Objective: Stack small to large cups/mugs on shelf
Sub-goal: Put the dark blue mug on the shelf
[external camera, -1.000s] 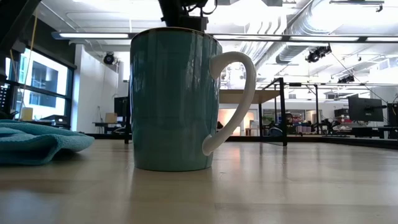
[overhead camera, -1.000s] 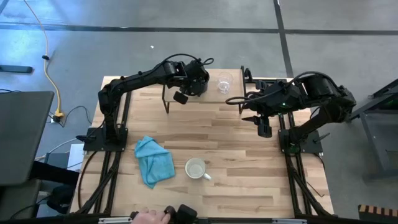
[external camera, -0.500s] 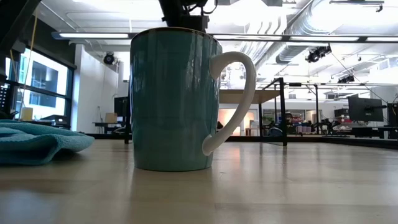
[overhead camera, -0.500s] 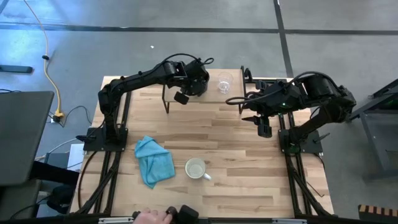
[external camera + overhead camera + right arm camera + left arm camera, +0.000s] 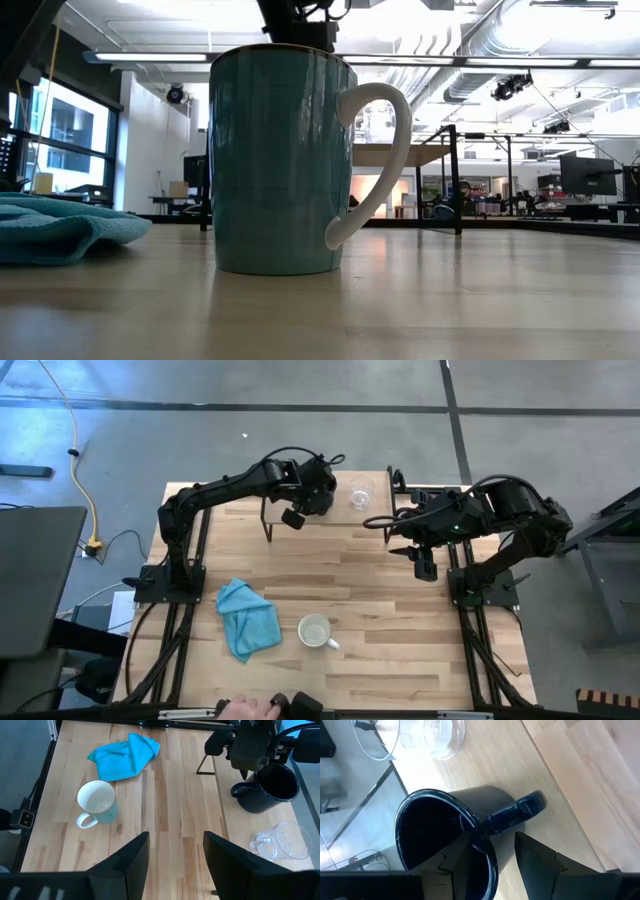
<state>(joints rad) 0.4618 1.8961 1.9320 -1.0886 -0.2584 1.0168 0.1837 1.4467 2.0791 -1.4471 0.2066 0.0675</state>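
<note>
High view shows the shelf (image 5: 330, 510) under my left gripper (image 5: 492, 852), whose fingers straddle the black mug's (image 5: 447, 832) rim, one inside, one outside by the handle. The teal mug (image 5: 315, 630) sits well off toward the table's near edge; the glass cup (image 5: 361, 493) lies just beyond my fingers. I judge placement underway; release comes next. My right gripper (image 5: 172, 857) waits, fingers apart.

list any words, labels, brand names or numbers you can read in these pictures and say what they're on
No text can be read in any view.
Black mug: no print shows.
Glass cup: clear, no marking.
Mug with the white handle: plain teal outside, white inside, no logo.
Teal cloth: no tag shows.
Screens in the room behind the table in the low view: too small and blurred to read.
</note>
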